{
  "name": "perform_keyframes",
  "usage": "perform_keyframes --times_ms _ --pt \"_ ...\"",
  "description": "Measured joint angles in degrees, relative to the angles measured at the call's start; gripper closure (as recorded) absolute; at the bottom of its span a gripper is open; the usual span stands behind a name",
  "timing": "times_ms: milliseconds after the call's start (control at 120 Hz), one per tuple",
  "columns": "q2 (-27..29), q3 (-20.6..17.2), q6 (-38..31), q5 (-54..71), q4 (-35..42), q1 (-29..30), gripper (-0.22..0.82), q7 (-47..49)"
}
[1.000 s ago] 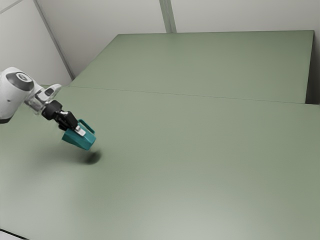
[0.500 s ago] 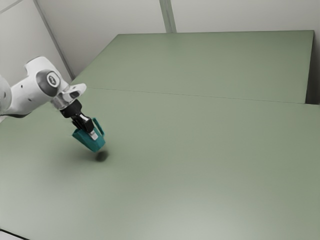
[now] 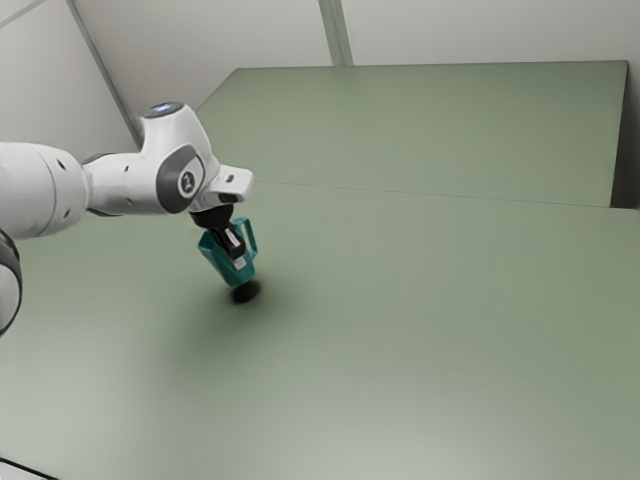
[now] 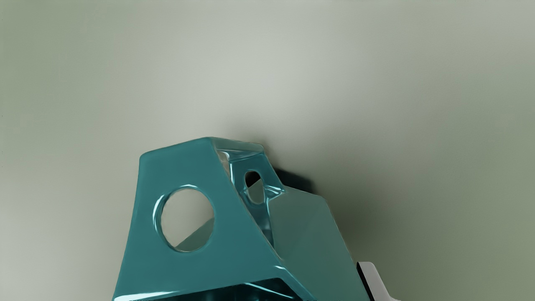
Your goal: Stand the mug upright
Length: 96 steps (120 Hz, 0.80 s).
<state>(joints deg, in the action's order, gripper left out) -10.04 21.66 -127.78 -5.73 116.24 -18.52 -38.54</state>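
Exterior view: mug (image 3: 214,255) aloft, long axis slanted, mouth up twd the exterior view's left, base down; gripper (image 3: 237,258) clamped on it, fingers mug's width apt.

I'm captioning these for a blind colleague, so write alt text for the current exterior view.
A black gripper holds a teal mug tilted over a green table, its handle toward the exterior view's right and a dark shadow beneath. A white robot arm reaches in from the exterior view's left.
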Motion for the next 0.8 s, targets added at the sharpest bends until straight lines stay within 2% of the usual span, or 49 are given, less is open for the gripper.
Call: perform_keyframes --times_ms 308,742,800 --pt "-4.9 -1.3 -6.0 -0.5 -0.7 -0.2 0.78 3.9" --pt "-7.4 -2.0 -7.9 -1.2 -1.1 -0.2 0.78 7.0" --pt "-7.5 -2.1 -7.9 -1.5 -1.1 -0.2 0.65 7.0"
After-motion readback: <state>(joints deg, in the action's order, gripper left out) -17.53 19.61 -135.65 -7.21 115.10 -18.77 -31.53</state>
